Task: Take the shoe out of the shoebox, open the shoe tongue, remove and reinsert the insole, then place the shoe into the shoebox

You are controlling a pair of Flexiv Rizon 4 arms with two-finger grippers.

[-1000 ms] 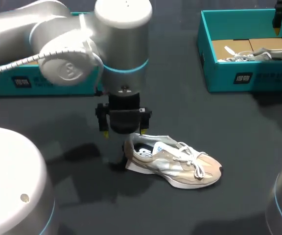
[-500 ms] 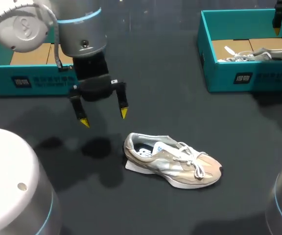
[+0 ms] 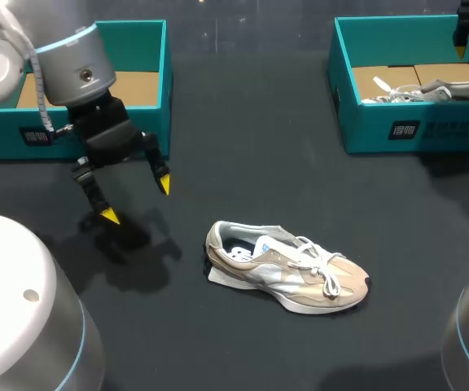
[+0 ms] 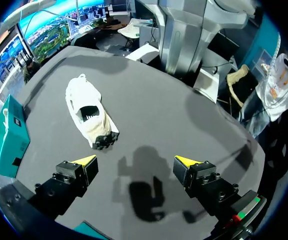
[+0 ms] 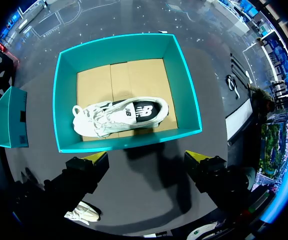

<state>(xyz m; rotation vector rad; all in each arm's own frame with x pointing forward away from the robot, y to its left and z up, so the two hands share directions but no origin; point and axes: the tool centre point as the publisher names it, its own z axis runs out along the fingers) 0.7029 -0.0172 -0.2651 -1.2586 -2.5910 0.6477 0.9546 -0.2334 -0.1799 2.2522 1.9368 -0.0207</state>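
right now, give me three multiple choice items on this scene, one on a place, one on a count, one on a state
1. Where is the beige shoe? A in a box; B on the table; C in a gripper.
2. How many shoes lie in the right box? A none; B one; C two.
3. How is the left gripper? A open and empty; B shut on the shoe; C shut on an insole.
Answers: 1 B, it lies on the dark top with nothing holding it. 2 B, the right wrist view shows a single white shoe inside. 3 A, its fingers stand apart over bare table.
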